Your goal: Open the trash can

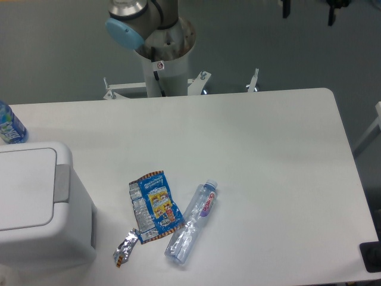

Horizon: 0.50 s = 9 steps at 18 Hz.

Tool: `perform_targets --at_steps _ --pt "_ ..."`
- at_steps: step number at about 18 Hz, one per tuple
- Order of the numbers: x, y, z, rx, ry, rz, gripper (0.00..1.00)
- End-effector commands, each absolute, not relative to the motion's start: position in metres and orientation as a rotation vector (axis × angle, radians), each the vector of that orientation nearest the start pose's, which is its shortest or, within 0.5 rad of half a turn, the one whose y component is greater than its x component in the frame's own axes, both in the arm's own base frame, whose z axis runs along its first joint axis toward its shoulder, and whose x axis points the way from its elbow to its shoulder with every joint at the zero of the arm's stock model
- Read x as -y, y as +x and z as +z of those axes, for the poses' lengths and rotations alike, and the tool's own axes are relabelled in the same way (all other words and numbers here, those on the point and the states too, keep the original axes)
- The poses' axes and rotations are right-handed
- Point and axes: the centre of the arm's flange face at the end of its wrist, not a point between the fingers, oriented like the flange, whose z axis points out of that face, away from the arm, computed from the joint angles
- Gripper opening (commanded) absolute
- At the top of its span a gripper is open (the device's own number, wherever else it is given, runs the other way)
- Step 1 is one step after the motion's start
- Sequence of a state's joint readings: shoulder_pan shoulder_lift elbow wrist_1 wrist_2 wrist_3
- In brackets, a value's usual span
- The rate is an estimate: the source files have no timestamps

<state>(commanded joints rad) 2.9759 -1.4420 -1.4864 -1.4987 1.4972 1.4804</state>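
Overhead, a fixed camera looks down on a white table [256, 149]. At the lower left of the frame stands the trash can [41, 208], a large boxy white bin with rounded corners. Its flat white lid [24, 187] lies shut, and a grey rectangular tab [61, 183] sits on the rim at the lid's right edge.

At the top centre, only the robot arm's base [164, 50] and a joint with a light blue cap [124, 33] are visible. The gripper's two fingertips show at the top right edge, spread apart.

Judging from the closed lid and the distant arm, the task looks to be at its very start: no approach to the bin is under way. The next move would likely call for bringing the gripper down to the lower left, to the grey tab or the lid's edge, then pressing or lifting there.

Counted: one trash can; one crushed clear plastic bottle [192, 223] lying on its side at lower centre; one blue snack wrapper [154, 205] just left of it; one small crumpled foil scrap [125, 248] below the wrapper; one blue bottle [9, 124], partly cut off at the left edge, just beyond the bin.
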Motion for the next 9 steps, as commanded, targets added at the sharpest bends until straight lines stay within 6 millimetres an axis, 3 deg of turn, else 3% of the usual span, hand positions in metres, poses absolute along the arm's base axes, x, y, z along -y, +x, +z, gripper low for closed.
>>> perform_targets --at_steps 5,9 --pt "-0.222 -0.415 0.603 -0.132 -2.987 0.436 1.00" --pt "-0.245 -0.408 0.602 0.086 -2.955 0.421 1.00"
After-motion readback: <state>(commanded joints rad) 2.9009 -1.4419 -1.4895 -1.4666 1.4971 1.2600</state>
